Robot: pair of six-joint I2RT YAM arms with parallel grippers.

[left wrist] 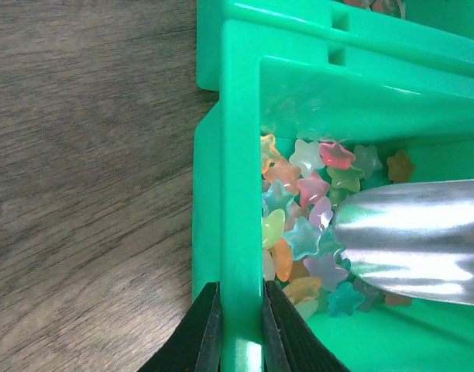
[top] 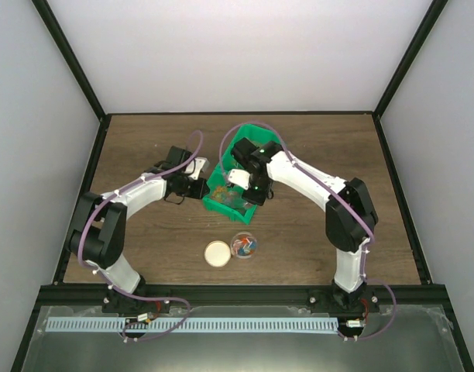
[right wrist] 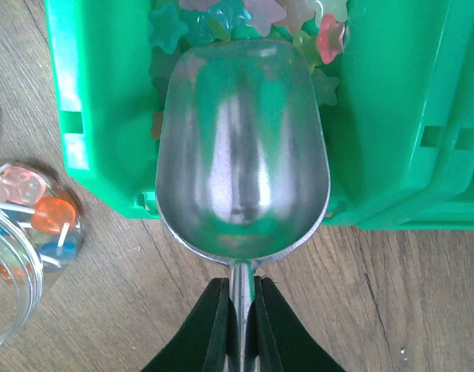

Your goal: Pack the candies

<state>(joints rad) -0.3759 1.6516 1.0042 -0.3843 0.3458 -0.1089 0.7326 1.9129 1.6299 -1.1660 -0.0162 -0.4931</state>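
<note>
Small star-shaped candies point(left wrist: 303, 221) in mixed pastel colours lie heaped in a green bin point(top: 241, 147). My left gripper point(left wrist: 241, 325) is shut on the bin's near left wall point(left wrist: 241, 155); it also shows in the top view point(top: 204, 188). My right gripper point(right wrist: 240, 322) is shut on the handle of a metal scoop point(right wrist: 241, 147). The scoop is empty, and its tip is at the edge of the candy heap point(right wrist: 237, 15) inside the bin. The scoop also shows in the left wrist view point(left wrist: 415, 240). The right gripper point(top: 247, 190) is over the bin's front end.
A clear round jar point(top: 244, 246) holding a few candies stands on the wooden table in front of the bin, and it shows at the left of the right wrist view point(right wrist: 20, 232). A tan round lid point(top: 218, 253) lies beside the jar on its left.
</note>
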